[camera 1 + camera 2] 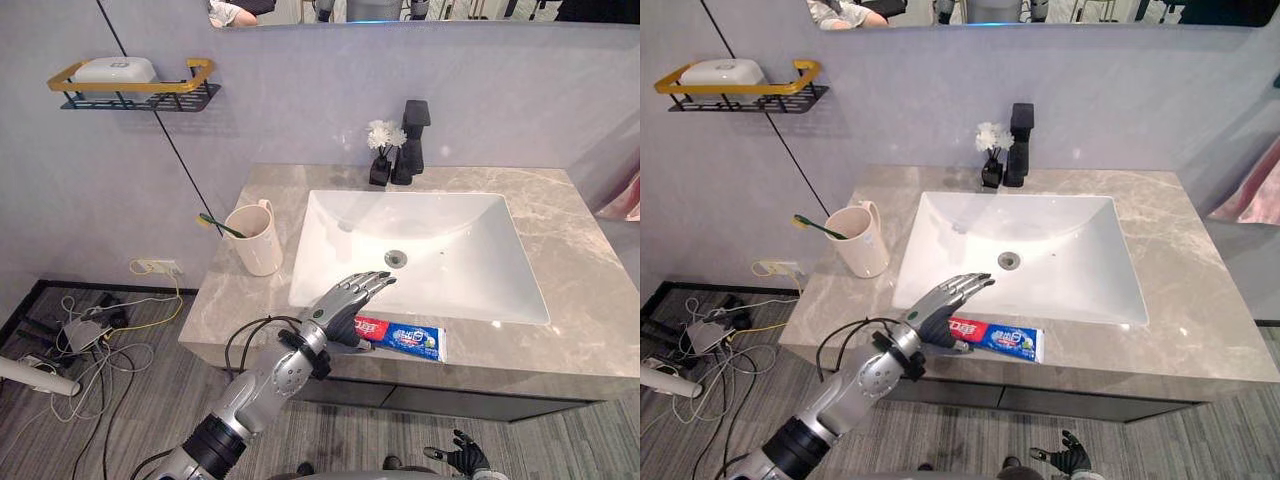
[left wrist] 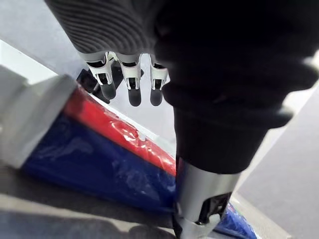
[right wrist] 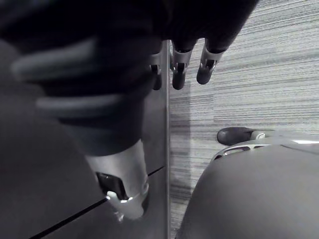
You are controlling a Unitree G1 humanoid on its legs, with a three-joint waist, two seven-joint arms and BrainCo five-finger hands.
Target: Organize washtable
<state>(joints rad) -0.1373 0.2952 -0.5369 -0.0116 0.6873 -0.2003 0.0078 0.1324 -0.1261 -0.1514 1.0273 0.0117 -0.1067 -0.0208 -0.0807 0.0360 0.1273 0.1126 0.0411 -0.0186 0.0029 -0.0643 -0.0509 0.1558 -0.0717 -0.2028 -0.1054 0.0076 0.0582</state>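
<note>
A red and blue toothpaste tube (image 1: 412,340) lies flat on the counter's front strip, just in front of the white sink (image 1: 330,250). My left hand (image 1: 345,305) hovers over the tube's red left end, its fingers straight and reaching toward the basin rim. In the left wrist view the toothpaste tube (image 2: 99,149) lies right under the hand, with the thumb (image 2: 202,196) down beside it and the fingers (image 2: 134,84) stretched past it. My right hand (image 1: 465,458) hangs low below the counter, fingers relaxed. A beige cup (image 1: 255,238) holding a green toothbrush (image 1: 218,225) stands left of the sink.
A black faucet (image 1: 412,140) and a small black vase of white flowers (image 1: 383,150) stand behind the basin. A wall shelf (image 1: 135,95) at upper left carries a white soap dish (image 1: 115,72). Cables and a power strip (image 1: 85,335) lie on the floor at left.
</note>
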